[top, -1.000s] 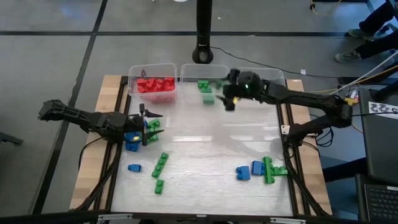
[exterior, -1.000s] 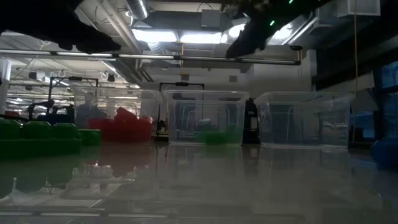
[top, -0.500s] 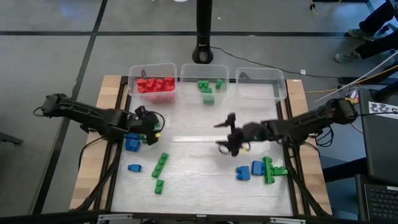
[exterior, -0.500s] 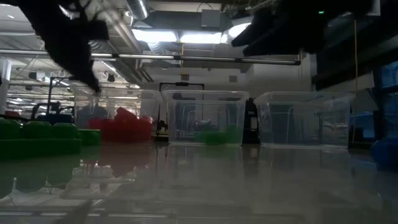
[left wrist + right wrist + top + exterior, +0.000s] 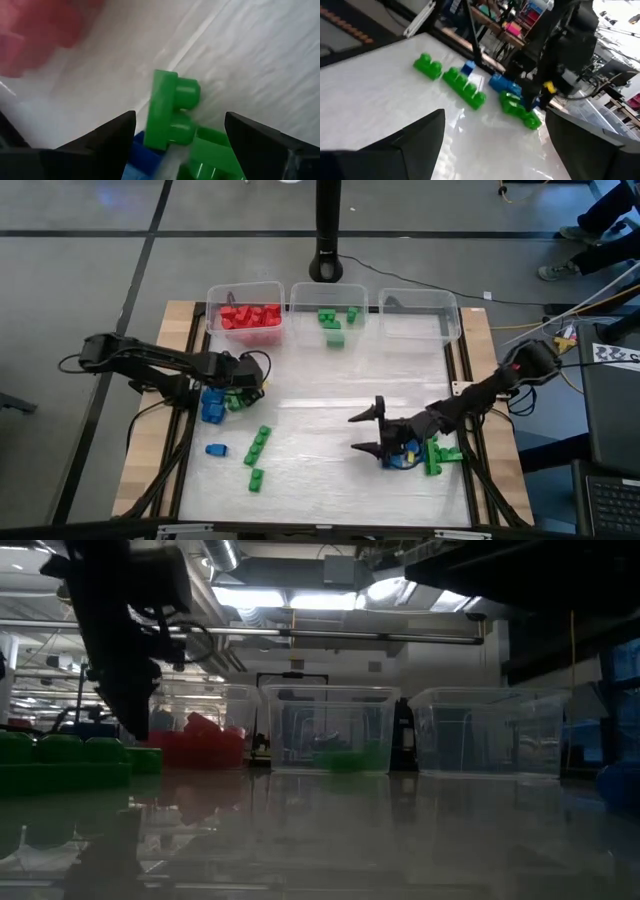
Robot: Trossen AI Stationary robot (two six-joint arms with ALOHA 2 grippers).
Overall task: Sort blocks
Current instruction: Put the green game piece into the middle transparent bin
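Across the table (image 5: pixel 320 435), both claws stand spread and empty: left gripper (image 5: pixel 246 383) over a green brick (image 5: pixel 170 117), right gripper (image 5: pixel 368 432) beside blue blocks (image 5: pixel 398 455), apparently ready to pick.

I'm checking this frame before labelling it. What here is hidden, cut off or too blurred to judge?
- High view: blue bricks by the right hand are partly covered by its arm; count unclear.
- Left wrist view: red shape at the corner is blurred and cut off.
- Low view: the right clear plastic bin is too dim to show contents.
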